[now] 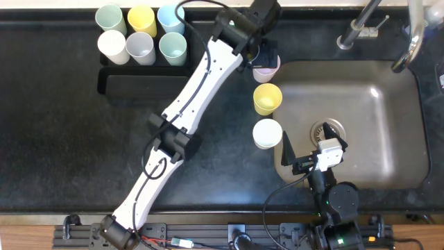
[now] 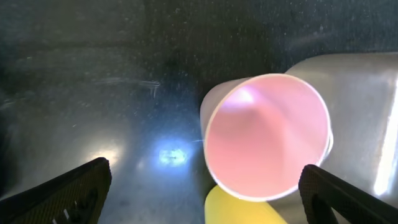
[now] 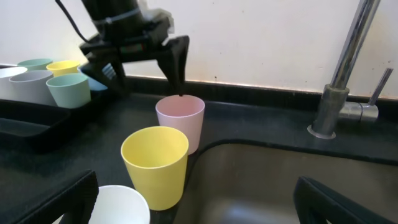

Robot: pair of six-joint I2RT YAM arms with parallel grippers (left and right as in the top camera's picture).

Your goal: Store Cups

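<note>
Three cups stand in a row on the dark counter at the sink's left rim: a pink cup (image 1: 267, 68) farthest back, a yellow cup (image 1: 267, 98) in the middle, a white cup (image 1: 267, 133) nearest. My left gripper (image 1: 258, 54) hovers just above the pink cup (image 2: 267, 137), open, with one finger over it and the other off to its left, not touching. In the right wrist view the left gripper (image 3: 149, 78) hangs over the pink cup (image 3: 180, 121), behind the yellow cup (image 3: 155, 165) and the white cup (image 3: 118, 205). My right gripper (image 1: 303, 149) stands open and holds nothing, low over the sink's left part.
A black tray (image 1: 111, 80) at the back left holds several upright cups (image 1: 142, 35). The steel sink (image 1: 374, 104) takes up the right side, with a faucet (image 1: 361, 28) behind it. The left arm stretches diagonally across the counter.
</note>
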